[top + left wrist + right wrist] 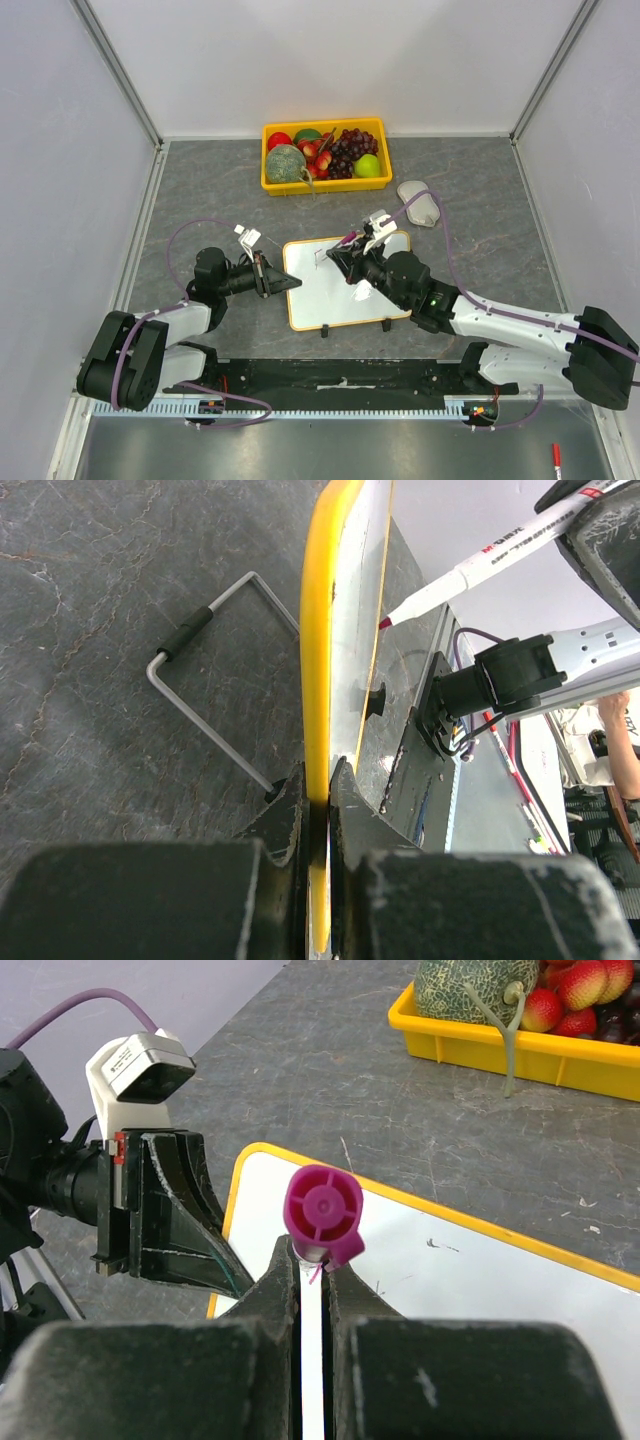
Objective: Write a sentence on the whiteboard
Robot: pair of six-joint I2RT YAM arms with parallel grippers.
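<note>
Centre-left: left gripper (268,275) closed tight on left rim of flat white, yellow-edged whiteboard (335,300). Board sits mid-frame on grey stone-look table (200,180). Right of centre: right gripper (352,258) clamped on white marker with magenta end cap (322,1205), above board's upper part. Tip possibly touching board, view unclear.

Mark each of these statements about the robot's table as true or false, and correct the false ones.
1. The left gripper clamps the edge of the whiteboard. True.
2. The right gripper holds an eraser. False: it is shut on a marker with a magenta end.
3. The fruit tray sits beyond the whiteboard, apart from it. True.
4. The whiteboard has a blue border. False: its border is yellow-orange.
</note>
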